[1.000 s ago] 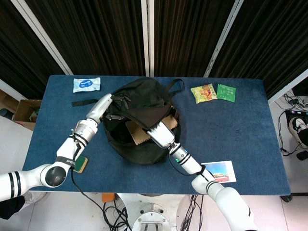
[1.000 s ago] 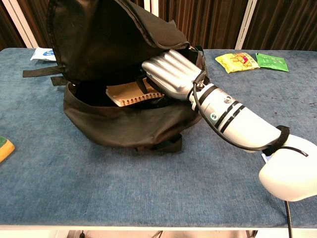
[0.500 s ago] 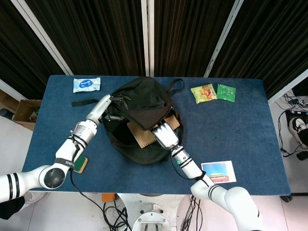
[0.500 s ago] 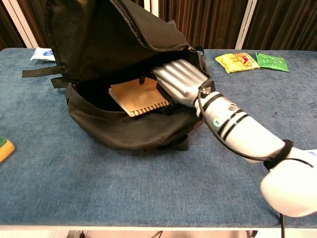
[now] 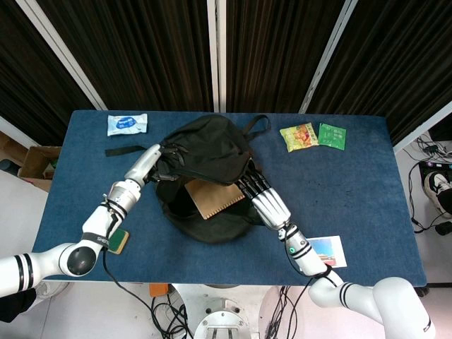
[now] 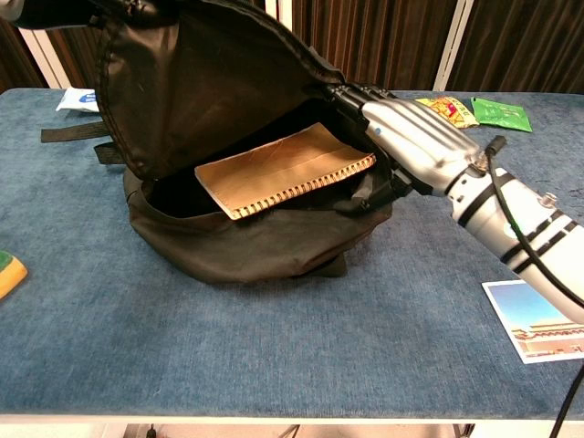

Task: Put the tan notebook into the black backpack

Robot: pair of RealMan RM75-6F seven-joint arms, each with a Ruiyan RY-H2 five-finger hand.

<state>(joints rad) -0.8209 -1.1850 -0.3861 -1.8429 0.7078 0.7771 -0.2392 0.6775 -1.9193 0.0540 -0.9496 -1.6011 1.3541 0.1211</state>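
The black backpack (image 5: 205,152) lies mid-table with its mouth toward me. My left hand (image 5: 154,161) grips the top flap (image 6: 219,82) and holds it up; only a sliver of that hand (image 6: 16,7) shows in the chest view. The tan spiral notebook (image 6: 283,169) lies flat in the opening, resting on the lower rim, its far part under the flap (image 5: 210,198). My right hand (image 6: 411,137) sits just right of the mouth with its fingers stretched out and apart, holding nothing. The notebook's right corner lies close to its palm (image 5: 266,203).
A blue wipes pack (image 5: 127,124) lies at the back left. A yellow snack bag (image 5: 299,135) and a green packet (image 5: 332,135) lie at the back right. A postcard (image 6: 538,307) lies front right, and a green-yellow sponge (image 5: 119,241) front left by my left arm.
My right hand has pulled out of the backpack to the right and let go of the notebook, which now lies in the opening. The flap is held slightly lower.
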